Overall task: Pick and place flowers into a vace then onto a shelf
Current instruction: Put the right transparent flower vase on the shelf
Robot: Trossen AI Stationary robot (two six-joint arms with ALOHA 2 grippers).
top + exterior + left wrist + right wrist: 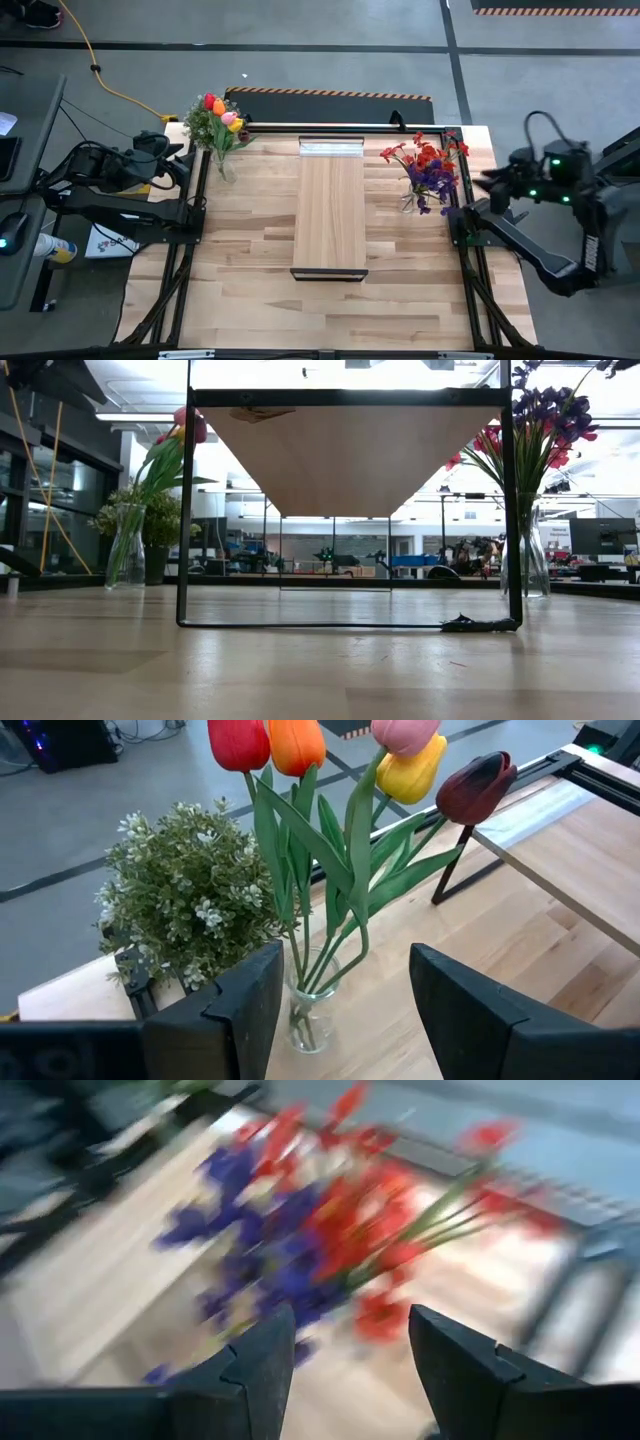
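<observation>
Both grippers gape, holding nothing.
Right gripper (345, 1370) sees only smeared red-purple flowers (430, 165); left gripper (340, 1010) shows tulips (345, 760) crisply, shelf (330, 210) at three o'clock.

Shelves: one shelf (329, 205), a long light-wood board raised on a dark frame in the middle of the table (250, 270).
Vases: two clear glass vases, one (225, 166) near the table's far left corner, one (408, 200) towards the far right edge.
Tulip stems: five in the left vase, with red (238, 742), orange (297, 744), pink (404, 733), yellow (412, 772) and dark maroon (476, 786) heads.
Mixed bunches: one red-and-purple bunch (430, 165) in the right vase; single stems cannot be counted.
Potted plants: one bushy pale-green plant (185, 895) just beside the tulip vase.
Arms: two, one at each side edge.
</observation>
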